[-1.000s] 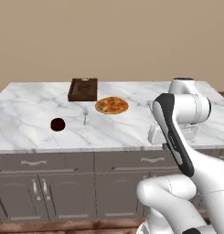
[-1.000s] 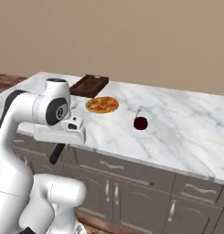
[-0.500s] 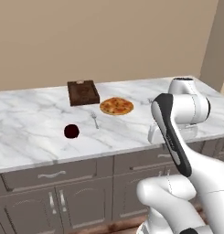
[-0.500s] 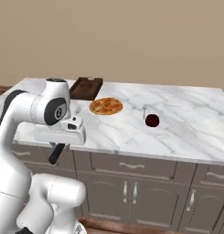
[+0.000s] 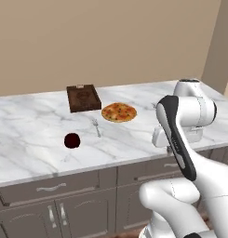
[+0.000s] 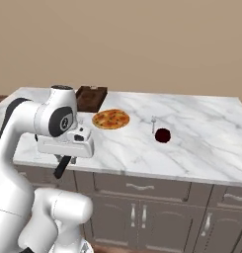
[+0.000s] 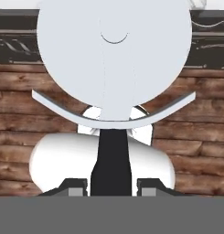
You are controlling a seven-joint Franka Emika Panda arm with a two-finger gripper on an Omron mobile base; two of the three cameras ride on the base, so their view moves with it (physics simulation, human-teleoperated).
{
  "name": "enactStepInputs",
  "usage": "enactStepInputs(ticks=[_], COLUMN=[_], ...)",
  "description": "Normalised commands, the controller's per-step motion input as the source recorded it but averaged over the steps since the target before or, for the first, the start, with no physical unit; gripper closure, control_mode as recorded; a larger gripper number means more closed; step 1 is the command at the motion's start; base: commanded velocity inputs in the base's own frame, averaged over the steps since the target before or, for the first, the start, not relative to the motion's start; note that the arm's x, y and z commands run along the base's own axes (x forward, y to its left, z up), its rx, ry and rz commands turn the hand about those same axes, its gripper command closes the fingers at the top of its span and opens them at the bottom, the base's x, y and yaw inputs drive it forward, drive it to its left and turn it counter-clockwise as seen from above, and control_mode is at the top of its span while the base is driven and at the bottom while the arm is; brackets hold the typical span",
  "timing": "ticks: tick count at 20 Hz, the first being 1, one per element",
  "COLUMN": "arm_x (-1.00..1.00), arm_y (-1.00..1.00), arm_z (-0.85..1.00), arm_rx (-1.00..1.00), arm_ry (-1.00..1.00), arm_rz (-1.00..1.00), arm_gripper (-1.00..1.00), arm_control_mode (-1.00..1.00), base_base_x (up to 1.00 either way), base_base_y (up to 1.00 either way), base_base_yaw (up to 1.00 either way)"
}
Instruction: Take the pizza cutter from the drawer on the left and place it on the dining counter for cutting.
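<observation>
My gripper (image 7: 111, 185) is shut on the dark handle of the pizza cutter (image 7: 114, 55), whose pale round wheel looms large in the hand view over wooden floor boards. In the right base view the gripper (image 6: 64, 157) hangs in front of the near left edge of the dining counter (image 6: 206, 143), and the pizza cutter's handle (image 6: 62, 167) slants down below counter height. The dining counter (image 5: 31, 130) spreads wide ahead of the arm. The drawer on the left is out of view.
On the counter lie a pizza (image 5: 118, 112) (image 6: 110, 119), a silver fork (image 5: 96, 126) (image 6: 153, 123), a dark red round object (image 5: 72, 140) (image 6: 163, 135) and a brown wooden board (image 5: 83, 97) (image 6: 91, 98). Shut cabinet fronts (image 6: 137, 187) run below. Bare marble lies near the front edge.
The whole scene has shifted in both base views, so the base has driven and the counter looks nearer. The arm keeps its pose, still shut on the cutter.
</observation>
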Motion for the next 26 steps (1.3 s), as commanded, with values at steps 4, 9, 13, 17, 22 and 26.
enactStepInputs(ticks=[4, 9, 13, 17, 22, 26], arm_x=[0.0, 0.0, 0.0, 0.0, 0.0, 0.0], arm_y=[0.0, 0.0, 0.0, 0.0, 0.0, 0.0], arm_z=[0.0, 0.0, 0.0, 0.0, 0.0, 0.0], arm_rx=[0.0, 0.0, 0.0, 0.0, 0.0, 0.0], arm_ry=[0.0, 0.0, 0.0, 0.0, 0.0, 0.0], arm_rz=[0.0, 0.0, 0.0, 0.0, 0.0, 0.0], arm_gripper=[1.0, 1.0, 1.0, 1.0, 1.0, 1.0], arm_control_mode=[1.0, 1.0, 1.0, 1.0, 1.0, 1.0], base_base_x=[0.61, 0.4, 0.22, 0.19, 0.31, 0.32], base_base_y=[-0.03, -0.22, -0.34, -0.34, -0.25, -0.22], base_base_yaw=[0.0, 0.0, 0.03, 0.09, 0.11, 0.09])
